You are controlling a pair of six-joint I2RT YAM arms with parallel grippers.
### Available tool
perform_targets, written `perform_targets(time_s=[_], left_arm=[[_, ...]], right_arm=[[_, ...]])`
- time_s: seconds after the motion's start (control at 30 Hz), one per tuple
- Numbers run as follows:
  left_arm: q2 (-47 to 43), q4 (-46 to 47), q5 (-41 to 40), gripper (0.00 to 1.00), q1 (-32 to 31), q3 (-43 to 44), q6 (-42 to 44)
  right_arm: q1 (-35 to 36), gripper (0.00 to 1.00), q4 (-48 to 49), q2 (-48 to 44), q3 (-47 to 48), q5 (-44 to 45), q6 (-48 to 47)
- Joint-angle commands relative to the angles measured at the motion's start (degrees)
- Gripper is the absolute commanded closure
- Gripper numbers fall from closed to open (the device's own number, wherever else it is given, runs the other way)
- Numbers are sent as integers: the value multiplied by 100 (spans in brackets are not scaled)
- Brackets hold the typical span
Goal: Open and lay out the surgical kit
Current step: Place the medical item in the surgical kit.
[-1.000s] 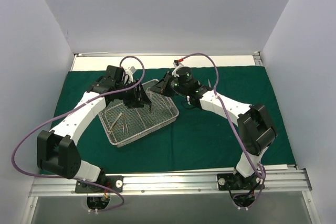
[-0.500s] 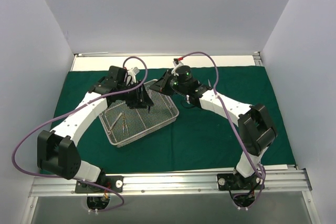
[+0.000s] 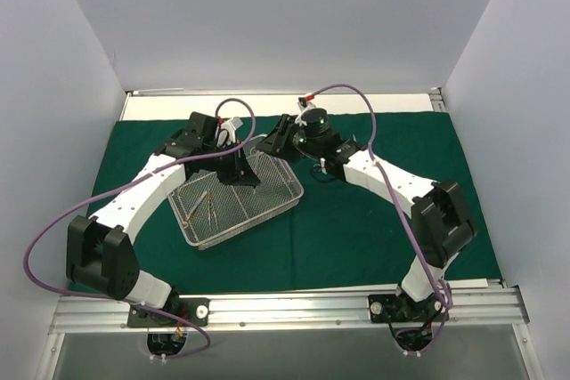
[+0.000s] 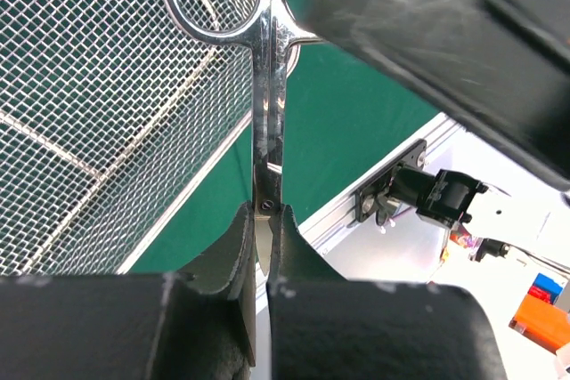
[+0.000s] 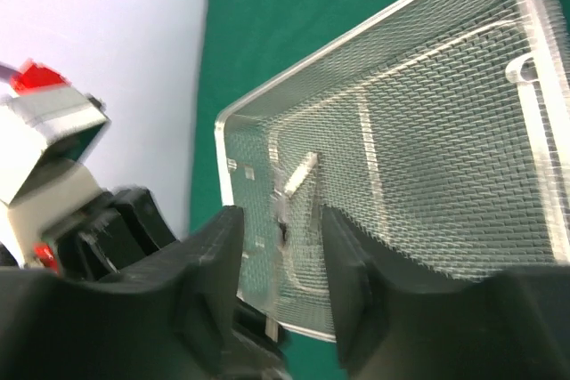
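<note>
1. Left wrist view, left gripper (image 4: 267, 220): jaws clamped together on a pair of scissors (image 4: 267, 113), gripped at the pivot screw. The finger rings point away from the camera. The blades are hidden behind the fingers.
2. Scissors, position: over the far end of the wire tray (image 4: 107, 131), beside its rim. I cannot tell whether the tips touch the mesh.
3. Right gripper (image 5: 280, 238): fingers apart, nothing gripped between them as far as I can see. It points at the tray's far corner, close to the left gripper.
4. Tray, top view (image 3: 267, 186): sits at an angle on the green cloth (image 3: 356, 220), between the two arms. At least two slim instruments (image 3: 207, 209) lie inside it, near the left end.
5. Cloth: spread flat across the table, so I judge the opening done.
6. Outstanding: I see instruments lying on the cloth right of the tray, partly hidden by the right arm. Laying-out is under way: some pieces on the cloth, one piece in hand, the others to follow.
</note>
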Motion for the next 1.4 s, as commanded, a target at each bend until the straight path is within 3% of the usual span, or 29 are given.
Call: perform_targets(time_s=[0.0,0.1,0.17,0.23,0.3,0.37,0.4,0.47,0.53,0.57,0.6,0.67,0.83,0.93,1.17,1.37], left_arm=[[-57,-232,139,98,9,501,325],[-48,-392,358,98,9,554,510],[-110,-401,516,98,9,484,511],[-223,-86,1103,98,96,265,371],[-338,718,1944,98,150,-111,-225],[-496,1083,2221,98,185,-228,-797],[-566,1320,2387,98,185,-272,-973],[-742,1741,2625,98,194,-447,-1777],[-961,3188,3080,98,176,-919,-2728],[-1067,3742,3074,98,167,-1088,-3724],[-1190,4774,3040,98,150,-1263,-4213],[-1375,5625,3126,98,150,-1667,-5353],[-1665,6681,3110,98,53,-2301,-6729],[-1823,7806,3030,98,-104,-2767,-7845],[-2527,7589,3013,98,-149,-3128,-8725],[-3019,7026,3004,98,-175,-3032,-8902]], right_arm=[[-118,58,-590,-728,346,282,-951],[-162,50,-1303,-1141,382,406,-2244],[-206,49,-1619,-1431,312,397,-2824],[-145,53,-1884,-1825,110,327,-4000],[21,56,-1806,-2404,-371,248,-5279],[189,56,-1700,-2880,-777,143,-6354],[320,55,-1517,-3370,-996,90,-7361],[365,55,-1279,-3812,-1550,19,-8158],[409,55,-1173,-4218,-1797,28,-8852],[435,55,-1285,-4271,-1763,-15,-9056],[462,57,-1408,-4219,-1685,-77,-9232],[654,57,-1890,-4113,-1352,-138,-9742],[1314,58,-2042,-4131,-1130,-15,-10639],[1473,58,-2218,-3903,-911,-270,-11088],[1763,60,-2314,-3612,-507,-376,-12063],[1815,62,-2255,-3462,-418,-543,-12512]])
